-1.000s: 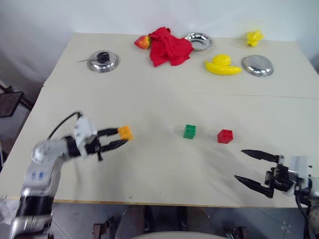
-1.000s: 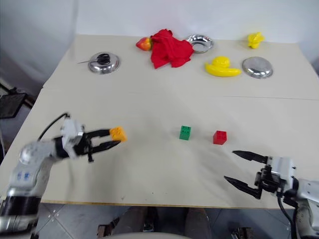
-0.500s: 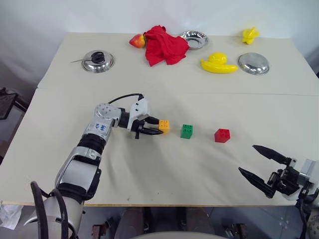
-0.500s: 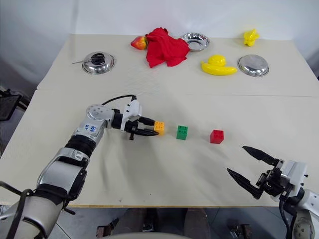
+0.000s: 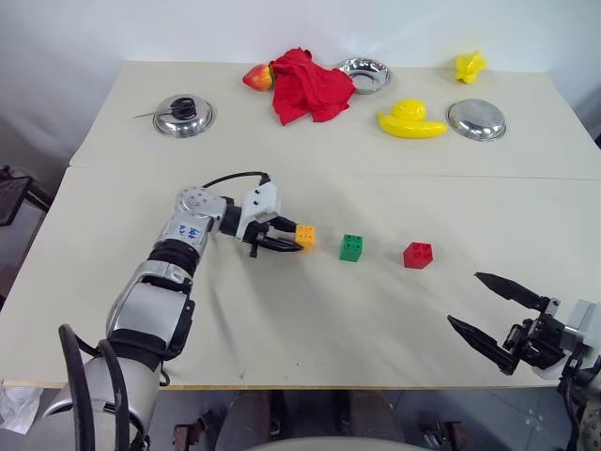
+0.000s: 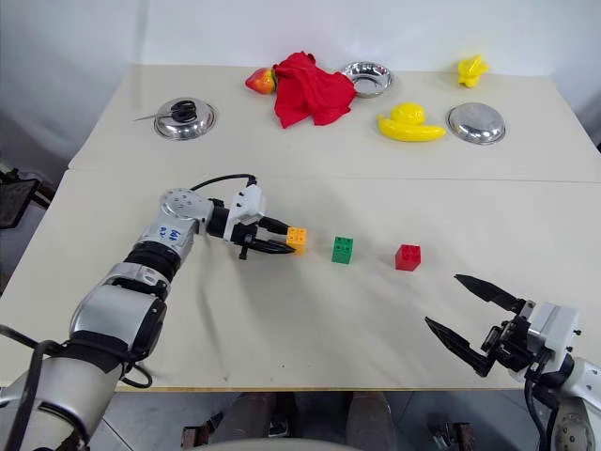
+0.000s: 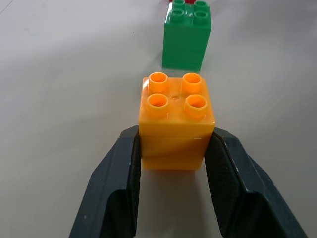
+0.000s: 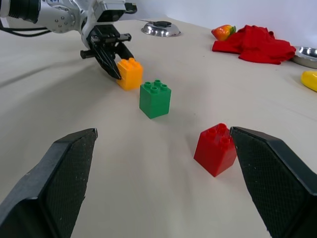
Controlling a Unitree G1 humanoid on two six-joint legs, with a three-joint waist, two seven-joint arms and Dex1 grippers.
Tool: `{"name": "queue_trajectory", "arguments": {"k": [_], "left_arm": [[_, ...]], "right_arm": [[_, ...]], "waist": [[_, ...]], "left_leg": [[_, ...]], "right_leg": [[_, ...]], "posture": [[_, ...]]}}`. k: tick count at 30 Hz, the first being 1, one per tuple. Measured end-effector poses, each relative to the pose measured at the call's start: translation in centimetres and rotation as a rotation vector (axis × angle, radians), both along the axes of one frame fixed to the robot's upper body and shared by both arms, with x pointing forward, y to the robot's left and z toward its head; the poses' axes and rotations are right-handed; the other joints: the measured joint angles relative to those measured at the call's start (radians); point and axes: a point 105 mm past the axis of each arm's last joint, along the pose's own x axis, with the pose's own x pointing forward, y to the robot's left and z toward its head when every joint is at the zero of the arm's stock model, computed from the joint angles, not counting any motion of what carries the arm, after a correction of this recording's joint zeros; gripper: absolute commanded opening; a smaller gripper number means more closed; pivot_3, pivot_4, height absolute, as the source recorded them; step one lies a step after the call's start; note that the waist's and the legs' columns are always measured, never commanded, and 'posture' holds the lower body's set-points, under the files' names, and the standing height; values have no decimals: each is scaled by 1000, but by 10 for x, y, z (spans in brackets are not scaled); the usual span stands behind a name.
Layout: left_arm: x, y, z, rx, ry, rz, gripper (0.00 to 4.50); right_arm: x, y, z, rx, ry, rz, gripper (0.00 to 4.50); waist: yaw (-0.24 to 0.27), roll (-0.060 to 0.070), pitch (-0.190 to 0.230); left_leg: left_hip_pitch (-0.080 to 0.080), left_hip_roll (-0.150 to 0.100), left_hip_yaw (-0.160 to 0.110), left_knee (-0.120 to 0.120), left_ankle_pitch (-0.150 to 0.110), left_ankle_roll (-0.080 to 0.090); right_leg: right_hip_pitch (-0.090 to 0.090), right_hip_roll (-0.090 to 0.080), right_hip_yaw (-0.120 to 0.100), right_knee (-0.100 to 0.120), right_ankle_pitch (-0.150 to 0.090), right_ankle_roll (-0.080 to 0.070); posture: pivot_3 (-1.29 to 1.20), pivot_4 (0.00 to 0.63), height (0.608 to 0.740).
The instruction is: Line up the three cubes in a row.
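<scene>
The three cubes sit in the middle band of the table [image 5: 113, 282], roughly along one left-to-right line. Orange-yellow cube [image 5: 305, 235] is leftmost, studs up, pinched between the two black fingers of the left gripper [image 5: 289, 239], which reaches in from the left with its jaws closed narrowly on the cube's side faces; whether the cube rests on the table or sits just above it cannot be told. Green cube [image 5: 352, 247] stands just to the right of it, apart, not touching. Red cube [image 5: 418, 255] is further right, with a wider gap from green than green has from orange-yellow. Right gripper [image 5: 496, 312] hovers near the table's near right edge, jaws spread wide, holding nothing, well apart from the red cube. Along the far edge, left to right: a steel lid [image 5: 184, 115] with black knob, a red-orange fruit [image 5: 256, 77] touching a crumpled red cloth [image 5: 310, 85], a steel bowl [image 5: 364, 73], a yellow banana with a round yellow fruit behind it, an upturned steel bowl [image 5: 476, 119], a small yellow toy [image 5: 470, 66].
</scene>
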Motion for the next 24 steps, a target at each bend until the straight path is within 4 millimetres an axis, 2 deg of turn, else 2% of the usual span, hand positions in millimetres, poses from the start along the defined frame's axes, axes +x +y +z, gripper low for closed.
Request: {"name": "queue_trajectory", "arguments": {"k": [7,14,16,19,21,24], "left_arm": [[-5,19,-4,-23,16,19,1468],[-7,23,-5,-32,15,30,1468],[-6,23,-7,-34,14,37,2234],[-8,24,-16,-15,40,49,3089],[-11,26,-16,-19,46,29,3703],[-19,45,-16,-27,52,28,3703]], "right_arm": [[4,1,4,-4,-20,5,4500],[7,1,4,-10,-14,9,4500],[9,3,6,-12,-21,15,4500],[11,4,6,-14,-21,21,4500],[11,4,7,-17,-16,29,4500],[11,3,8,-41,-6,47,4500]], "waist": [[-3,0,0],[-3,0,0],[-2,0,0],[-2,0,0],[-2,0,0],[-7,0,0]], "left_leg": [[0,1,0,0,0,0],[0,1,0,1,0,0],[1,1,0,1,0,0],[0,0,0,1,0,0],[0,0,0,1,0,0],[0,1,0,1,0,0]], "right_leg": [[0,0,0,0,0,0],[0,0,1,1,0,0],[0,0,1,1,0,0],[0,0,1,2,0,0],[0,-1,1,2,0,0],[-1,-1,1,2,0,0]], "posture": [[0,150,740],[0,150,740],[0,150,740],[0,150,740],[0,150,740],[0,150,740]]}}
